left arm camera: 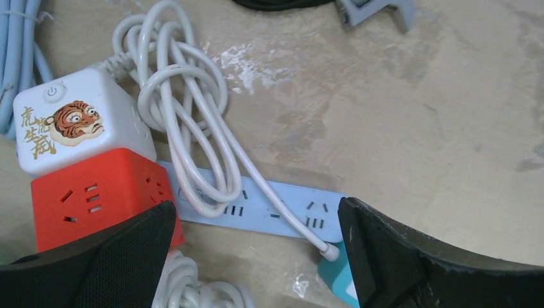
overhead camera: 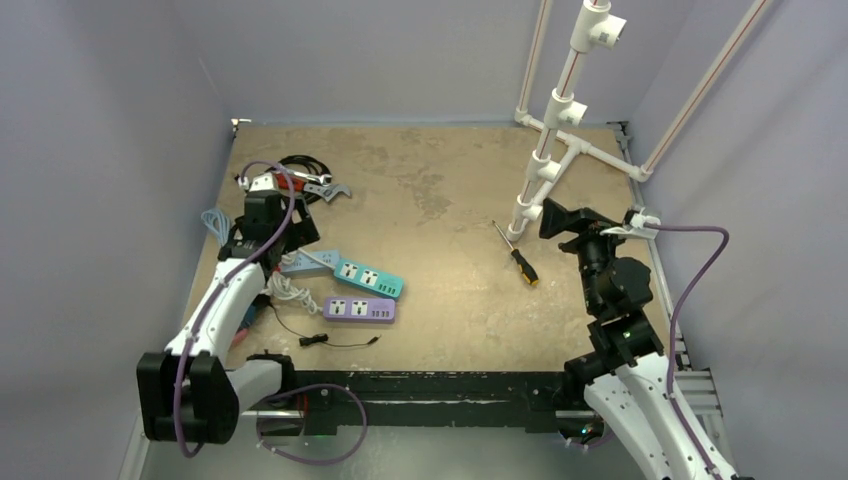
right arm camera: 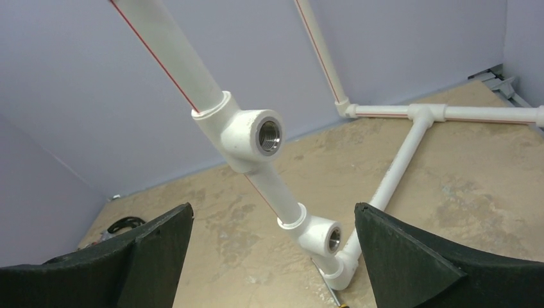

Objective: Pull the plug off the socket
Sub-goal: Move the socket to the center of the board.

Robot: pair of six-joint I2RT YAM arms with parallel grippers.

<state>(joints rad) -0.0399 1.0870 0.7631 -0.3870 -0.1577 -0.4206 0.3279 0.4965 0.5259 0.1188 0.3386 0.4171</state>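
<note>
A pale blue power strip (left arm camera: 269, 208) lies flat right below my left gripper (left arm camera: 256, 212), which is open with a finger on either side of it. A looped white cord (left arm camera: 186, 109) crosses the strip and ends at the corner of a teal strip (left arm camera: 337, 276). No plug seated in the pale blue strip's sockets shows. In the top view the left gripper (overhead camera: 265, 228) hovers over the pale blue strip (overhead camera: 305, 262), with the teal strip (overhead camera: 368, 277) to its right. My right gripper (overhead camera: 570, 222) is open and empty, raised near the white pipes, far from the strips.
A white cube with a tiger picture (left arm camera: 70, 128) and an orange-red cube socket (left arm camera: 96, 199) sit left of the strip. A purple strip (overhead camera: 358, 309), a thin black cable (overhead camera: 335, 340), a screwdriver (overhead camera: 515, 253), a grey tool (overhead camera: 325, 190) and a white pipe frame (overhead camera: 550, 160) stand on the table.
</note>
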